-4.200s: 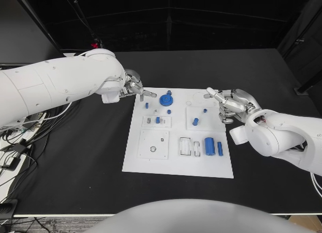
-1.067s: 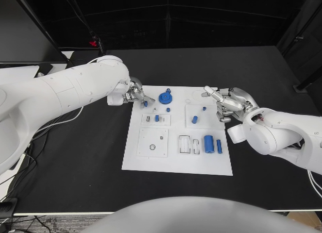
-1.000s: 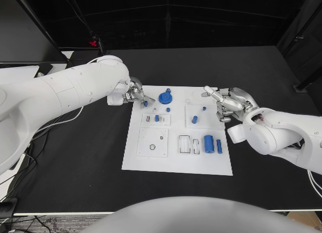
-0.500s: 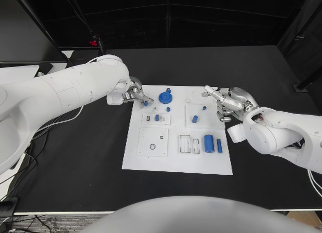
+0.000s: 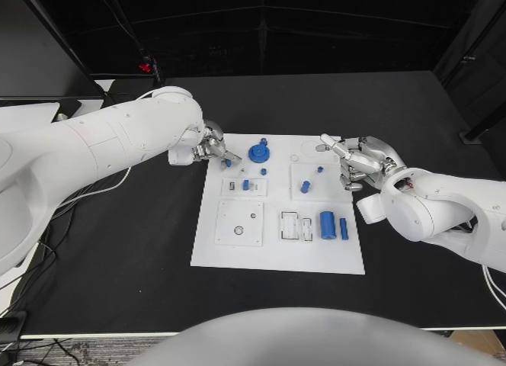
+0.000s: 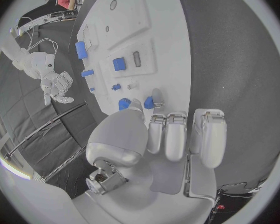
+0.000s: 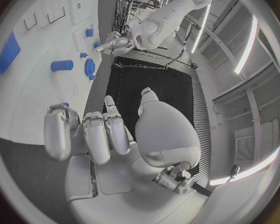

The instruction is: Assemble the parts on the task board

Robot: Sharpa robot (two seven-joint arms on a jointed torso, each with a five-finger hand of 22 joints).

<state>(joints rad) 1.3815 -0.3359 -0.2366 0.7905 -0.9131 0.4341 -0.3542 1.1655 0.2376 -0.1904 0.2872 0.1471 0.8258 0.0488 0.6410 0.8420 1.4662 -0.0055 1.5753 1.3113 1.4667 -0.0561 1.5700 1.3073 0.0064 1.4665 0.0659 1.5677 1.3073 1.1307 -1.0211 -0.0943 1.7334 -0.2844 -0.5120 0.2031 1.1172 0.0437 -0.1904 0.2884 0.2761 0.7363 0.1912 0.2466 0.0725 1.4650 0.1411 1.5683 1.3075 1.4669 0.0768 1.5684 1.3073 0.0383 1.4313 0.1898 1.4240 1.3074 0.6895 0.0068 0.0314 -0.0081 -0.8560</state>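
Head view: the white rectangular task board [image 5: 277,252] lies mid-worktop [image 5: 121,252]. The left silver hand [image 5: 212,146] sits at the board's far left corner, pinching a small blue peg [image 5: 228,162]. The right silver hand [image 5: 360,162] hovers over the board's far right edge, fingers apart, holding nothing.

Left wrist view: fingertips [image 6: 155,95] grip the small blue peg [image 6: 149,102] over the board.

Right wrist view: the right hand [image 7: 109,129] is loosely spread and empty.

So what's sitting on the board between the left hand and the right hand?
In the head view, between the left hand and right hand, the task board's far end carries a blue round part, then a white panel with small blue pegs.
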